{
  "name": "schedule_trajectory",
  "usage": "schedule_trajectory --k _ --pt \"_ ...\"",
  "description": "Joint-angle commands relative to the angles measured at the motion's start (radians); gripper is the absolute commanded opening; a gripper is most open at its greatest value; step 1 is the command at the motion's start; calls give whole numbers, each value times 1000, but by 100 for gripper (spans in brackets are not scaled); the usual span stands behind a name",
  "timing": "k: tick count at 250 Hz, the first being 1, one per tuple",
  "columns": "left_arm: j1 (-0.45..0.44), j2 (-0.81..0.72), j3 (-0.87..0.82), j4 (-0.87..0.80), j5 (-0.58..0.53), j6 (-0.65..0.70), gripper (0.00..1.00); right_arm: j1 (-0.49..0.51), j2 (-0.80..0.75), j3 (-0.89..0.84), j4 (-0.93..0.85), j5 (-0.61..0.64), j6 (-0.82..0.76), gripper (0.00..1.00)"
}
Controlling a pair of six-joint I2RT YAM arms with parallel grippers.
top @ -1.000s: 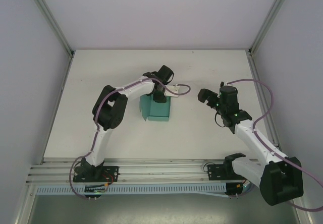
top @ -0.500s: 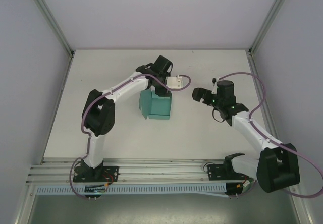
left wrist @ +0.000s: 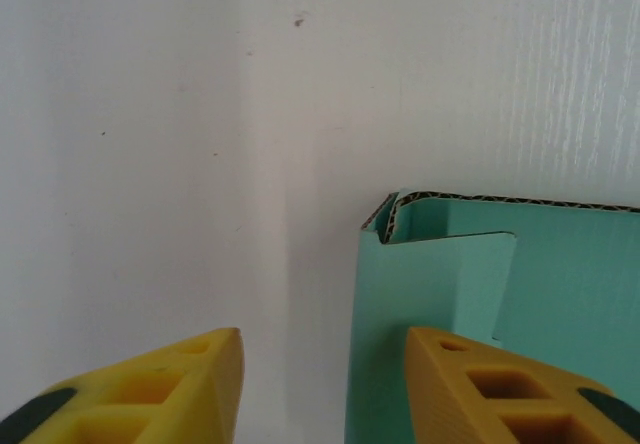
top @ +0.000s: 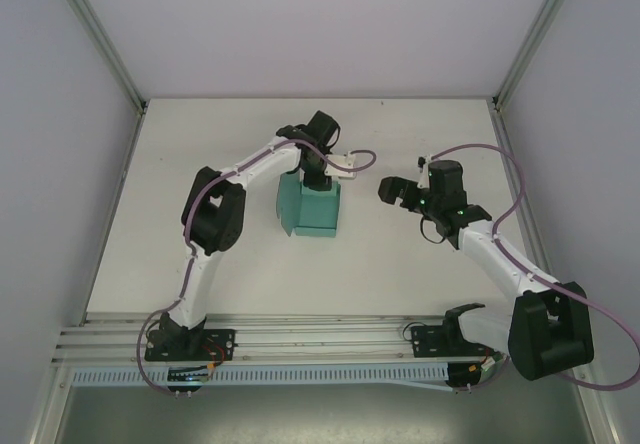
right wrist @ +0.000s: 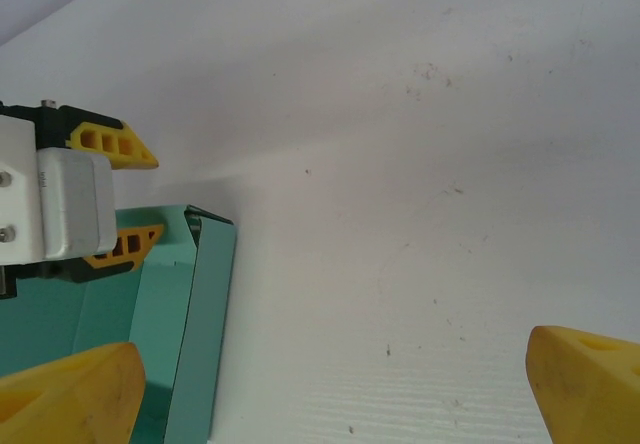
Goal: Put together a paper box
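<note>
- the box (top: 308, 212) lies on the desk (top: 200, 164), partly formed: walls up, top open, one flap (top: 284, 228) sticking out at its near left corner.
- left jaws are at the box's far end, pointing down. they stand apart with a gap between them, gripping nothing. in the right wrist view one finger (right wrist: 112, 142) is just outside the far wall and the other (right wrist: 127, 243) is just inside it.
- in the left wrist view the far corner of the box shows doubled card and a tab (left wrist: 478, 282) folded inward.
- right jaws hover to the right of the box, well apart from it, spread wide and empty, facing its right wall.
- step in hand, as i judge it: seating the far wall and its tab.
- next move probably calls for the left jaws to close on that wall or press it down squarely, without buckling the thin card; the right jaws likely need to come in against the right wall to steady the box.
</note>
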Motion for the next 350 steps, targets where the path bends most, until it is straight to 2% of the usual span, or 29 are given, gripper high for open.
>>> schedule_trajectory --k 1,35,53,92,110,129,161,204,233,256,285,311,350 --pt "11 45 7 18 -6 53 39 -5 22 18 -23 -33 -15 98" --pt "20 57 7 3 13 60 36 -5 40 35 -55 -35 -24 98" --pt "22 67 -20 23 -24 74 34 -5 45 40 -62 -38 -22 98" --pt "27 78 -62 112 -69 52 0 -5 57 42 -59 -54 -12 98" --pt "27 68 -62 166 -87 7 0 -4 61 43 -54 -46 0 97" --pt "26 45 -69 274 -163 -48 0 3 60 52 -63 -15 16 97" --pt "27 -7 -74 490 -356 -181 0 64 53 70 -62 163 103 97" --pt "25 -47 19 447 -470 -417 0 196 139 98 76 291 227 92" --pt "22 -84 32 372 -463 -576 0 248 262 173 128 307 260 90" --pt "10 -126 -27 411 -520 -669 0 254 350 237 168 300 294 87" --pt "-16 -159 -113 470 -632 -742 0 255 439 319 174 352 323 81" --pt "-35 -162 -158 496 -709 -791 0 254 520 380 165 382 346 71" --pt "-36 -160 -179 431 -671 -934 0 253 623 425 203 333 364 69"
